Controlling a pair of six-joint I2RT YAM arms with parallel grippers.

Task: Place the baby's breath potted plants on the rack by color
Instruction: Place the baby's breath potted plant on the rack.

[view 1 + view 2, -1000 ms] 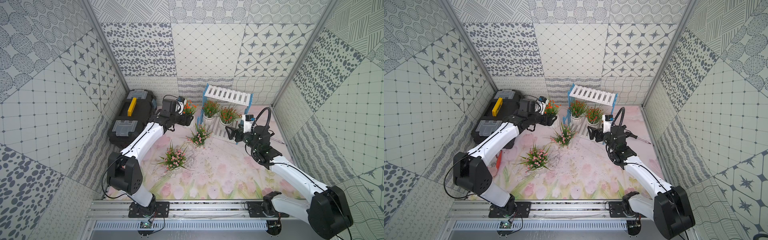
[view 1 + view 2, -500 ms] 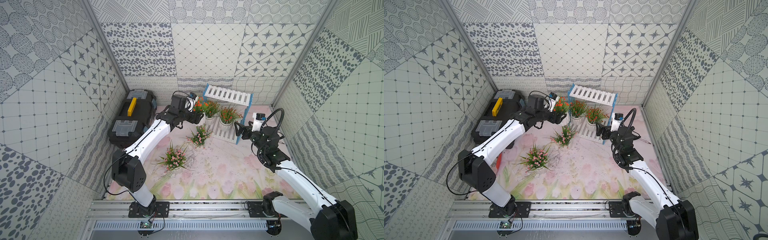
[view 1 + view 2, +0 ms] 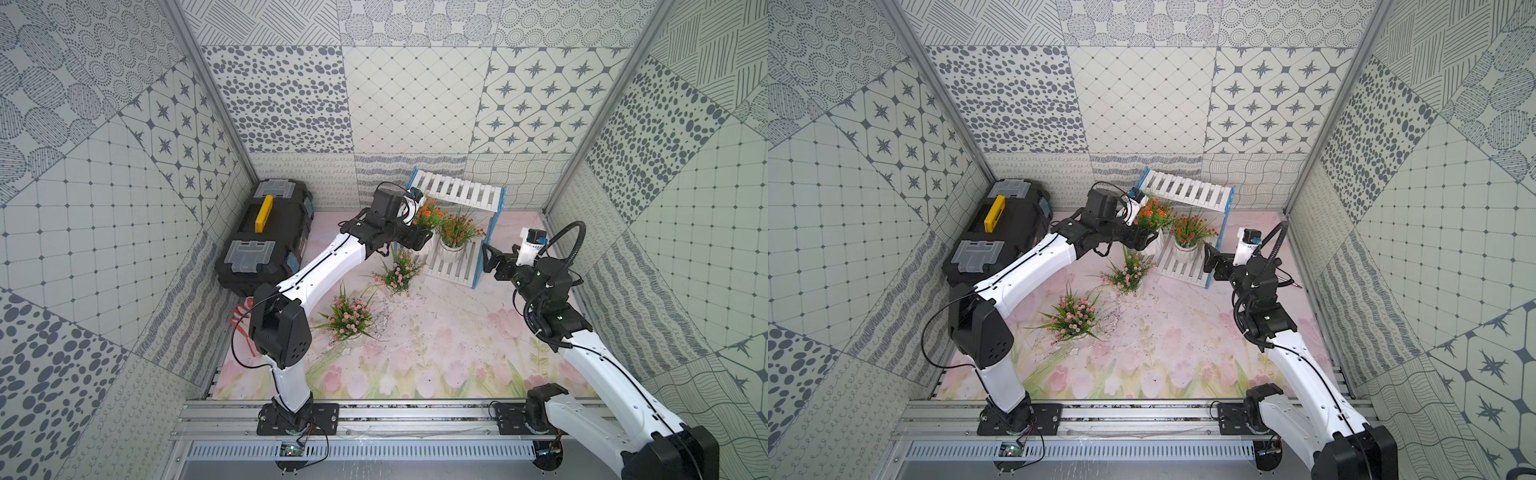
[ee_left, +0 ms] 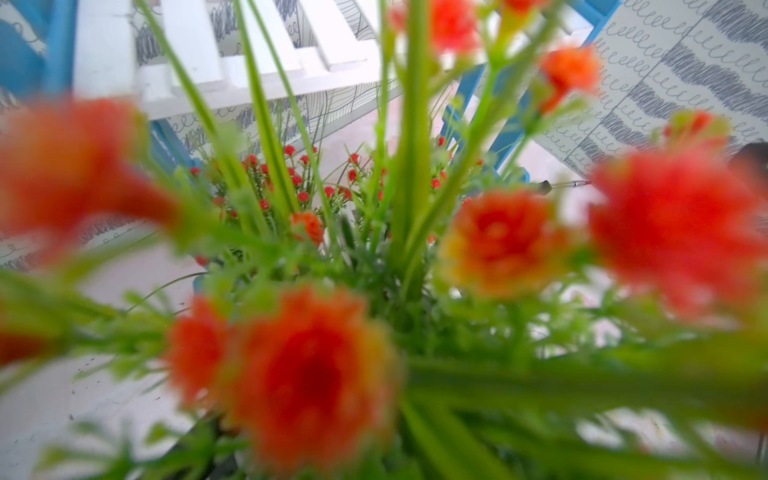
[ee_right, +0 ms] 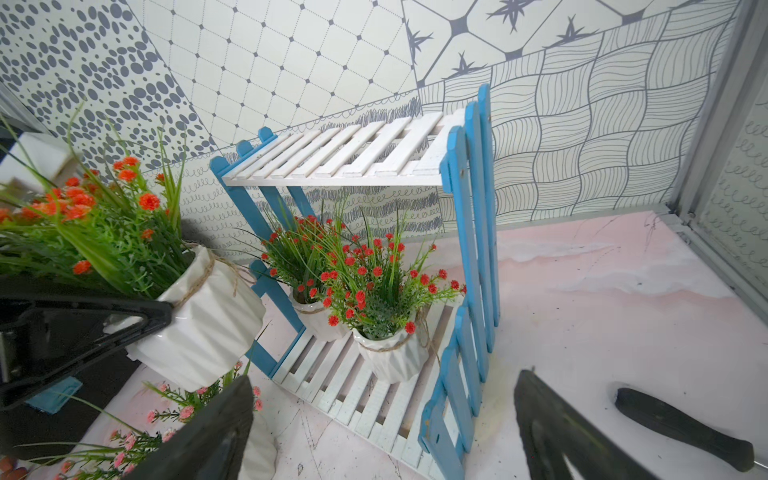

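Right wrist view shows the left fingers (image 5: pixel 145 311) clamped on an orange-flowered potted plant (image 5: pixel 199 328) just beside the rack (image 5: pixel 332 166), while the right fingers (image 5: pixel 208 436) stand apart, empty, facing its lower shelf (image 5: pixel 353 399).

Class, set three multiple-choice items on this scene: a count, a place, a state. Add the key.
1. How many orange-red plants stand on the rack's lower tier? A one, B two, C three.
2. The pink plants stand: A on the top tier, B in fingers, C on the floral mat.
3. The right arm's fingers are: A open and empty, B shut on a pot, C shut on the rack.
Key: B, two pots stand there; C, both sit on the mat; A, wide apart, nothing between.
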